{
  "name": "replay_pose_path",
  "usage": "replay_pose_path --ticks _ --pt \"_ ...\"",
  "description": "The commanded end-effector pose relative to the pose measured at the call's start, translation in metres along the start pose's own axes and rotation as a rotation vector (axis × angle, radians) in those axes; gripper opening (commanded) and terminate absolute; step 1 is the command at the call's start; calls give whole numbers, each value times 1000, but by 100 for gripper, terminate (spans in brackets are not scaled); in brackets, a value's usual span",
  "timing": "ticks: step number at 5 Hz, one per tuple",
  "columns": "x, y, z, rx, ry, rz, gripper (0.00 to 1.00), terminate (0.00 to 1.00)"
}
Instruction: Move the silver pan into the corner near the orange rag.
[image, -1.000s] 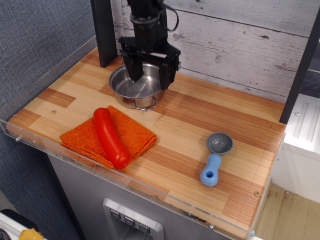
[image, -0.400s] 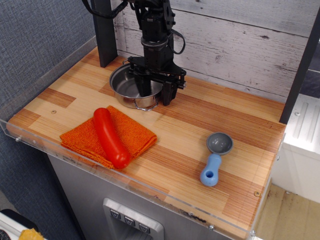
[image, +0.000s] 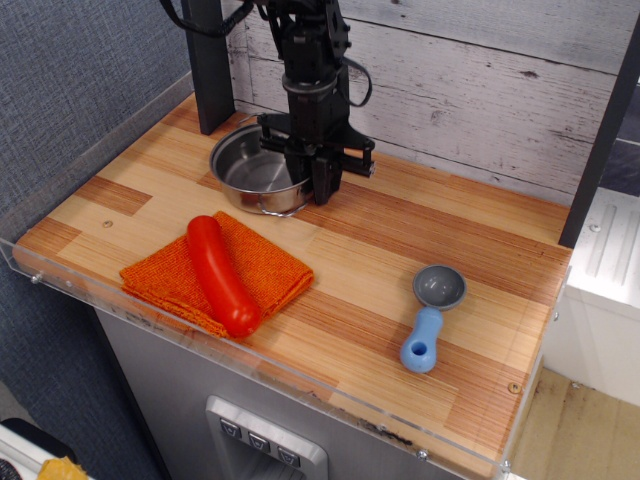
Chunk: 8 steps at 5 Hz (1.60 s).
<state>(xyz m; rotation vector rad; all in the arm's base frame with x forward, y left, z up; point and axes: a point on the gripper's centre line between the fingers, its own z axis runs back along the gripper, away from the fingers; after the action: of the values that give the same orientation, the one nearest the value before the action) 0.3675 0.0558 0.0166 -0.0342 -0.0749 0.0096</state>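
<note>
One thin steel wall is all that the gripper (image: 312, 178) is pinching right now: its jaws are standing closed across the right-hand rim of the silver pan (image: 255, 170), one finger inside the bowl and one outside. The pan is sitting at the back left of the striped tabletop (image: 420, 235), just in front of the dark post (image: 210, 65) and a short way behind the orange rag (image: 215, 272).

The hold is looking narrow and off-centre — so the pan is likely to be pivoting or tipping about the fingers if it is lifted fast, and polished steel is apt to be slipping out of a light pinch. A drag instead of a lift is risking the base catching on the rag's back edge and bunching the cloth.

The red sausage (image: 220, 275) is lying lengthwise on the rag, and a low sweep toward the corner (image: 25, 258) is in danger of knocking it or rolling it away. The clear acrylic rim (image: 60, 285) is edging that corner — a late stop would be pushing the pan against it. The blue-handled scoop (image: 430, 315) is lying well apart, out of the way.
</note>
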Motion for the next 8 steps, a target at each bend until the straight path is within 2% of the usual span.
replay_pose_path --ticks 1,3,4,5,6,7,8 --pt "8 9 59 -41 -173 17 0 0" --pt "-5 12 118 -83 -293 -2 0 0" --pt "-33 18 147 -123 -367 25 0 0" --pt "-66 24 157 -124 -380 72 0 0" --pt "-97 34 152 -108 -344 120 0 0" --pt "-117 45 142 -76 -298 144 0 0" --pt "-127 57 138 -36 -269 155 0 0"
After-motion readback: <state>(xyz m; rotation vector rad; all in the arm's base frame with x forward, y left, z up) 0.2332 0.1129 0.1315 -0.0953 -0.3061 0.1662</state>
